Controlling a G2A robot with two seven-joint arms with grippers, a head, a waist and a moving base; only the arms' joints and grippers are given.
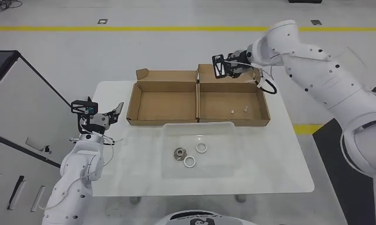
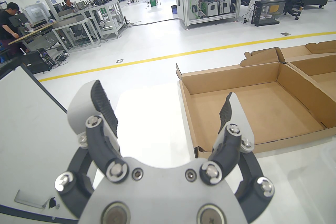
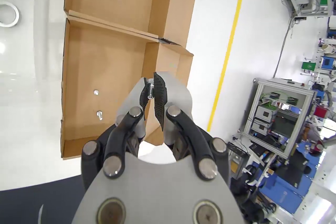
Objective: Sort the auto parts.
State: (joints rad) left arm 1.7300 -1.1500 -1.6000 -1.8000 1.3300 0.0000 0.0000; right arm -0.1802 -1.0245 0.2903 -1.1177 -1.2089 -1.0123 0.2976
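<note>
While the left gripper (image 2: pixel 163 89) hangs wide open and empty, the right gripper (image 3: pixel 151 80) pinches a small, silver, threaded bolt (image 3: pixel 150 90), its long axis lying along the fingers.

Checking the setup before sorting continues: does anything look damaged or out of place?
Only minor damage: the left cardboard box has a ragged tear at its front corner nearest the left pincer. Nothing is spilled; two bolts lie inside the right cardboard box.
</note>
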